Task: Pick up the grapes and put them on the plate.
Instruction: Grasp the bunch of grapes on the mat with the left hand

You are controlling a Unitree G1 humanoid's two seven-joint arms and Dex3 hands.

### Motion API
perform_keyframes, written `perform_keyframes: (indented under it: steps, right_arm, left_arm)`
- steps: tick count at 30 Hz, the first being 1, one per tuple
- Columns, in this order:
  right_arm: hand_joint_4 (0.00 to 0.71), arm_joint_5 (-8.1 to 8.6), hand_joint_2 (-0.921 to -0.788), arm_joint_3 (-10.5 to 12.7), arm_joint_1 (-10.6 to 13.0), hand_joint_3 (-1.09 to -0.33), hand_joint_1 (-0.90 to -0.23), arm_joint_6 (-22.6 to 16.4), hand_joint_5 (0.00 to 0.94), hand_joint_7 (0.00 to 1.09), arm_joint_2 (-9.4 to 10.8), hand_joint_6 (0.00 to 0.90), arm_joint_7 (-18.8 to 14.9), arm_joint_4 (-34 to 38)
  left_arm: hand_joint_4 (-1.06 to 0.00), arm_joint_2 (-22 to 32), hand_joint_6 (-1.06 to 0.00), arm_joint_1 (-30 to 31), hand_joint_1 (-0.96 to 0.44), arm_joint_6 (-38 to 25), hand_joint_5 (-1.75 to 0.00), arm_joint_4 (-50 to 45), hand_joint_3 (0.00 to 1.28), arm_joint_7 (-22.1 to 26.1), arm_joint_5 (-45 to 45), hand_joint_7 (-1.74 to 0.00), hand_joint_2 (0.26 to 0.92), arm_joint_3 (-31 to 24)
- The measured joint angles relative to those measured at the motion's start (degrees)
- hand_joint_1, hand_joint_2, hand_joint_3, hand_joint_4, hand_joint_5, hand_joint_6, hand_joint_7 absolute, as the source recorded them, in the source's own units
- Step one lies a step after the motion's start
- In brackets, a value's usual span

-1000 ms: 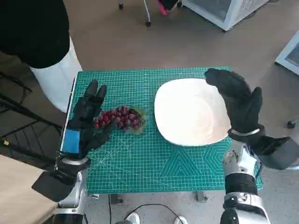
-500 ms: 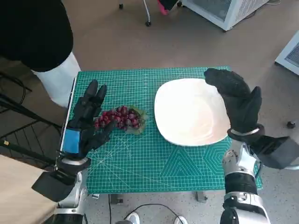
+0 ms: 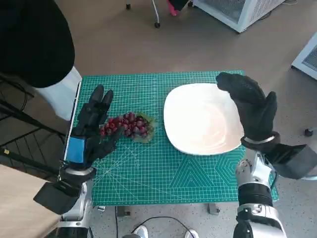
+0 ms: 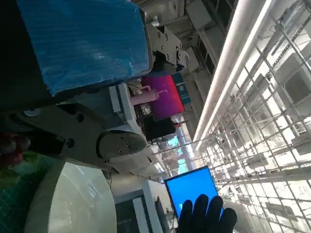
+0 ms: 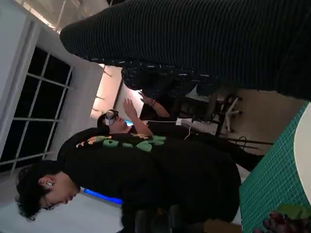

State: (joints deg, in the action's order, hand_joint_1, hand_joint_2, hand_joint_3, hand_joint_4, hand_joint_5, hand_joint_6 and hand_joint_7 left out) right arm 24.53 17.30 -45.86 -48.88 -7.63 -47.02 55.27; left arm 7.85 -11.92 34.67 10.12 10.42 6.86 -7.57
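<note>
The grapes [image 3: 126, 126] lie on the green cutting mat [image 3: 148, 168], left of centre, a dark red bunch with its long axis running across the desk, side to side; the fuller end with a bit of pale green leaf or stem faces the plate [image 3: 200, 119]. Bunch and plate sit near each other but apart, a strip of bare mat between them. The plate is white, squarish with rounded corners, resting on the right half of the mat.

Left hand [image 3: 89, 130] hovers above the bunch's left end, black fingers spread and reaching up the mat, the thumb curling in towards the near side of the grapes; it does not touch them and holds nothing. The left wrist view gives only a sliver of red fruit by the hand, the plate rim pale beside it.

Right hand [image 3: 250, 106] hovers over the plate's right edge, glove fingers apart, holding nothing.

Around: a person [image 3: 34, 39] in a dark top and white trousers stands at the desk's far left corner. The right wrist view shows people [image 5: 146, 165] in dark clothes, one top carrying green and orange lettering too skewed to read. A white appliance [image 3: 237, 10] stands on the floor beyond the desk.
</note>
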Motion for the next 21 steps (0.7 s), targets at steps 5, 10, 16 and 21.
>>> perform_keyframes:
  steps: [5, 10, 16, 21]
  right_arm:
    - [0.333, -0.03, -0.921, -0.02, -0.11, -0.568, -0.6, 0.0, 0.001, 0.0, -0.03, 0.422, 0.0, 0.0]
    - [0.333, -0.09, -0.921, -0.09, -0.26, -0.569, -0.599, -0.01, 0.0, 0.0, -0.09, 0.422, 0.0, 0.0]
    - [0.333, -0.12, -0.921, -0.25, -0.32, -0.573, -0.597, -0.04, 0.0, 0.0, -0.2, 0.421, 0.0, 0.0]
    - [0.332, -0.12, -0.921, -0.32, -0.32, -0.578, -0.595, -0.05, 0.0, 0.0, -0.25, 0.42, 0.0, 0.0]
  left_arm:
    - [-0.34, 0.0, -0.31, 0.0, -0.2, -0.01, 0.0, 0.0, 0.3, 0.03, 0.1, -0.06, 0.921, 0.01]
    - [-0.34, 0.0, -0.31, 0.0, -0.2, -0.02, 0.0, 0.0, 0.3, 0.07, 0.15, -0.06, 0.921, 0.03]
    - [-0.34, 0.0, -0.31, -0.02, -0.2, -0.03, 0.0, 0.0, 0.3, 0.12, 0.15, -0.06, 0.921, 0.08]
    - [-0.34, 0.0, -0.31, -0.03, -0.2, -0.03, 0.0, 0.0, 0.3, 0.19, 0.16, -0.06, 0.921, 0.12]
